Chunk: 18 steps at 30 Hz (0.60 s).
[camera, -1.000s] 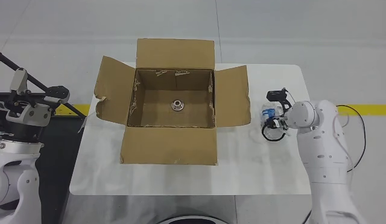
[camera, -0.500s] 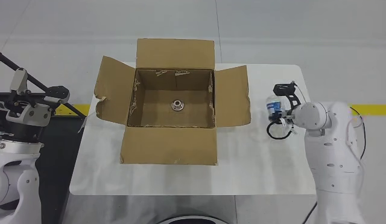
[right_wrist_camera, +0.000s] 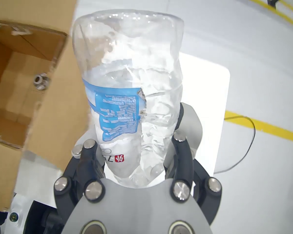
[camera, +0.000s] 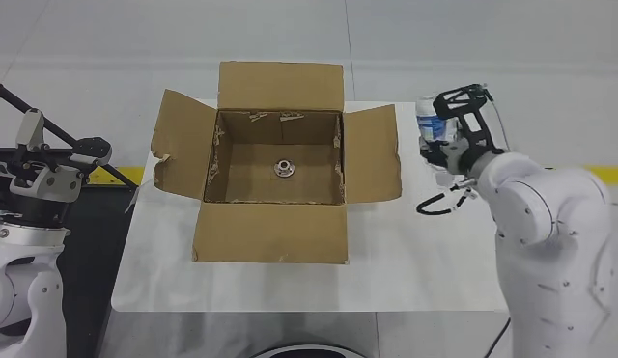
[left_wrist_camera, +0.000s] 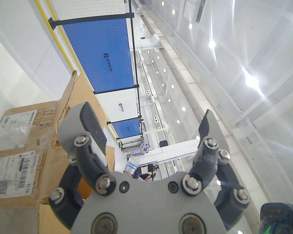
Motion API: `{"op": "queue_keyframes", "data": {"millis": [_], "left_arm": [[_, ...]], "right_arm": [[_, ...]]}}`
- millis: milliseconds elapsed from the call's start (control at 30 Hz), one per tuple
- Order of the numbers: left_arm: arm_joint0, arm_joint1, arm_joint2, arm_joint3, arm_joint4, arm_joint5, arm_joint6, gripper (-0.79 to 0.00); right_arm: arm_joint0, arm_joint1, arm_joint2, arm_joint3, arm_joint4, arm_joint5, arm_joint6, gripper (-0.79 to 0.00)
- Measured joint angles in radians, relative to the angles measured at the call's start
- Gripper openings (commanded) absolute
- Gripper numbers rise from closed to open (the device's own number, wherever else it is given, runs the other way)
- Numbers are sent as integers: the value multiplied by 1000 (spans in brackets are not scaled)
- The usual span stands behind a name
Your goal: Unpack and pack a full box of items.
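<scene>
An open cardboard box (camera: 280,233) stands mid-table with all flaps folded out, and a small round metal part (camera: 283,168) lies on its floor. My right gripper (camera: 436,131) is lifted above the table just right of the box's right flap, shut on a crumpled clear plastic bottle (right_wrist_camera: 131,91) with a blue label. That bottle (camera: 429,119) is seen small from the top. In the right wrist view the box (right_wrist_camera: 19,79) lies beside the bottle. My left gripper (left_wrist_camera: 146,122) is off the table's left side, open and pointing upward, with the box's outer wall (left_wrist_camera: 22,152) beside it.
The white table (camera: 425,261) has bare room right of and in front of the box. A black cable (camera: 436,204) loops above the table from the right arm. A yellow floor line (camera: 599,173) runs behind the table.
My right gripper has risen off the table with the bottle in it and moved towards the far side, up beside the box's right flap. The left arm has kept still.
</scene>
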Motion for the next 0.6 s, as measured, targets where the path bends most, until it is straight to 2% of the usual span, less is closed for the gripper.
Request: {"op": "queue_keyframes", "data": {"millis": [267,467,600], "left_arm": [[0,0,0,0,0,0,0,0],[0,0,0,0,0,0,0,0],[0,0,0,0,0,0,0,0]], "right_arm": [[177,-36,-253,68,12,29,-148,-785],[341,-80,-440,243,64,29,-217,-785],[447,-121,-565,420,117,27,-236,-785]]}}
